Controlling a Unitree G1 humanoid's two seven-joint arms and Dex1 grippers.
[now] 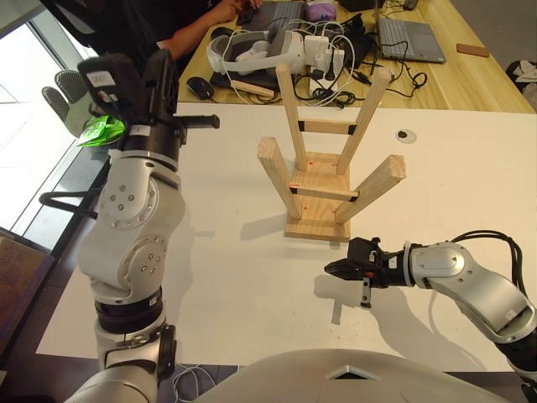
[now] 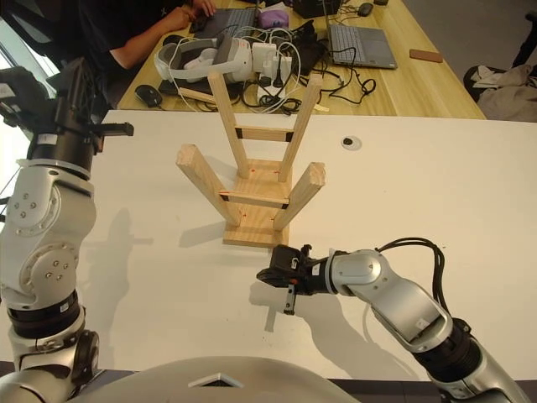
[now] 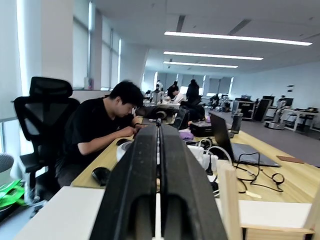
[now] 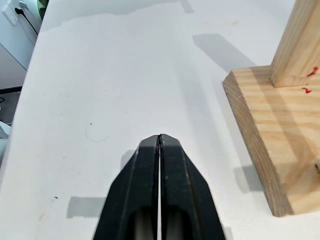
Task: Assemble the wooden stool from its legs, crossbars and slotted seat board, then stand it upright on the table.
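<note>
Low at the right of the head view, the right arm (image 1: 470, 281) lies nearly level over the white table (image 1: 235, 294), its silver, rounded forearm angled toward the middle of the frame. Its black right gripper (image 1: 329, 267) has both slim fingers pressed flat together with nothing between them. It hovers just above the tabletop, near the front edge of the seat board (image 1: 317, 220) but apart from it. In the right wrist view the joined tips (image 4: 160, 137) point across bare table, with the board's corner just beside them. The stool (image 1: 323, 180) stands upside down at the centre of the frame, made of pale, square-cut wood with visible grain. Its thick rectangular board lies flat on the table, and the four legs (image 1: 277, 176) rise from it and splay outward. Two thin crossbars (image 1: 329, 127) tie pairs of legs together. Small red marks show on the board near the leg bases. At the left of the frame the left arm (image 1: 134, 210) is bent sharply upward, forearm near vertical. The left gripper (image 1: 216, 122) points roughly level toward the desk at the back, in the upper left, fingers closed tight and empty, well apart from the stool. A cluttered wooden desk (image 1: 470, 84) runs along the top.
</note>
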